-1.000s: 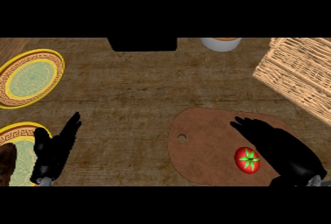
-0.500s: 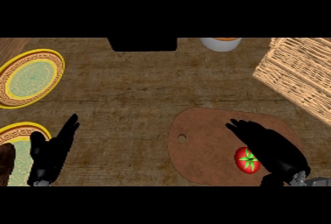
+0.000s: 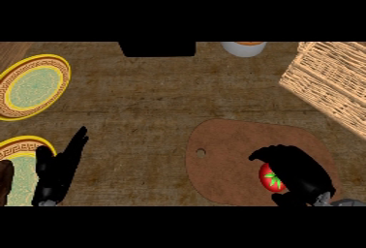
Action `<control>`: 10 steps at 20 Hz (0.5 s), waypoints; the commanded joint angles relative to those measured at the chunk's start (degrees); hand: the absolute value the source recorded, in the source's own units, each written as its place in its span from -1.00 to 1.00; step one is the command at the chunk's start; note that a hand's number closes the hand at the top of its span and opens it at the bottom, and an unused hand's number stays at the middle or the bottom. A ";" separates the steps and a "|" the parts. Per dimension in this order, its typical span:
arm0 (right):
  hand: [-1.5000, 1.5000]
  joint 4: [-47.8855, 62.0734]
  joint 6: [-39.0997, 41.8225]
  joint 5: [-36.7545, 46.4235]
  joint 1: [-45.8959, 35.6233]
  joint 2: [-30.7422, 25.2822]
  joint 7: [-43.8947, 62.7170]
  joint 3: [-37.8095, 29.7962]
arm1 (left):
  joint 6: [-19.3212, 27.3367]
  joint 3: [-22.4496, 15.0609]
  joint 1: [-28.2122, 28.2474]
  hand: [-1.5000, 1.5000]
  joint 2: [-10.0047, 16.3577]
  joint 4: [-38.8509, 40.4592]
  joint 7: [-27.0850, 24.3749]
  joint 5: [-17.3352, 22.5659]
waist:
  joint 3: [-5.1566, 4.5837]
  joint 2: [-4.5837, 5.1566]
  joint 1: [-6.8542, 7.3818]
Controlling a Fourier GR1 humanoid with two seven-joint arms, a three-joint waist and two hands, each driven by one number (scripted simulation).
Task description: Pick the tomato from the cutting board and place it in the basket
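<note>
Where my right hand (image 3: 304,174) lay beside the tomato (image 3: 269,177) with fingers extended half a second ago, I now see it curled round the tomato, hiding its right side. The tomato remains on the cutting board (image 3: 229,162). My left hand (image 3: 58,169) stays open, lower left. The basket (image 3: 330,78) stands beyond, far right.

One head view looks steeply down, close above the brown coarse-textured bench (image 3: 150,111), facing away from the robot; black left hand (image 3: 57,169) and black right hand (image 3: 304,174) enter at the lower edge.
</note>
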 commanded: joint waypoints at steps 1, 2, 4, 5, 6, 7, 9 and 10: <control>1.00 2.01 -3.09 5.16 -0.57 -1.02 -5.89 1.98 | -2.37 0.63 1.52 0.00 -0.56 5.96 0.66 1.67 | -0.80 0.69 0.17; 1.00 3.17 -2.70 6.27 -1.94 -1.14 -5.73 1.97 | -1.06 0.14 2.28 0.00 -1.06 5.73 0.28 0.30 | -0.80 0.69 0.37; 1.00 2.96 -2.21 6.12 -2.89 -1.65 -6.55 0.34 | -0.54 -0.39 3.18 0.00 -2.01 4.16 0.56 0.09 | -0.80 0.63 0.45; 1.00 4.43 -4.95 8.07 -1.31 -1.78 -8.71 1.41 | -1.40 0.15 -0.09 0.00 -1.25 6.47 2.05 0.11 | -0.79 0.72 0.00; 1.00 5.98 -4.49 8.09 -2.24 -1.08 -9.03 1.54 | -0.74 -1.38 1.95 0.00 -2.48 6.10 0.59 -1.16 | -0.79 0.73 0.29; 1.00 3.99 -5.98 10.56 -1.26 0.95 -6.43 3.71 | -3.12 1.43 0.96 0.00 -0.09 7.47 1.08 1.11 | -0.82 0.69 0.07; 1.00 11.23 -4.04 8.69 -6.04 9.50 8.81 -2.27 | -1.85 -0.33 2.53 0.00 -1.10 2.59 2.37 0.65 | -0.86 0.94 1.53; 1.00 14.61 -5.62 7.76 -6.48 10.50 12.04 -6.53 | -1.11 -0.33 1.29 0.00 -1.46 2.87 3.21 0.42 | -0.84 1.43 1.39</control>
